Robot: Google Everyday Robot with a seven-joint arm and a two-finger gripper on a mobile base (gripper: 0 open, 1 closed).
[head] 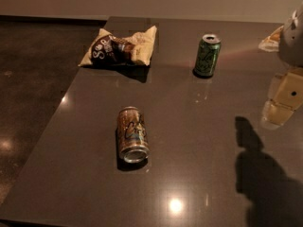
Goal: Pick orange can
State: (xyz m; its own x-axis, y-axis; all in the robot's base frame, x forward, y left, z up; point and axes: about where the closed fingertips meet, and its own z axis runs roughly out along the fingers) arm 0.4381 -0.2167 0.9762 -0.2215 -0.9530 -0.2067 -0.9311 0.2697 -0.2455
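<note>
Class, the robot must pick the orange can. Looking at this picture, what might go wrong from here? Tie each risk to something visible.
1. The orange can lies on its side on the table, so a nudge from the claw may roll it away.
2. The claw hangs at the right edge, far from it; the upright green can looks nearer and might get knocked or grabbed instead.

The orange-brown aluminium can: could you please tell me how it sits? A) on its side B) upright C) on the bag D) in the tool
A: the orange-brown aluminium can lies on its side on the dark table, well apart from the tool at the right edge.
</note>
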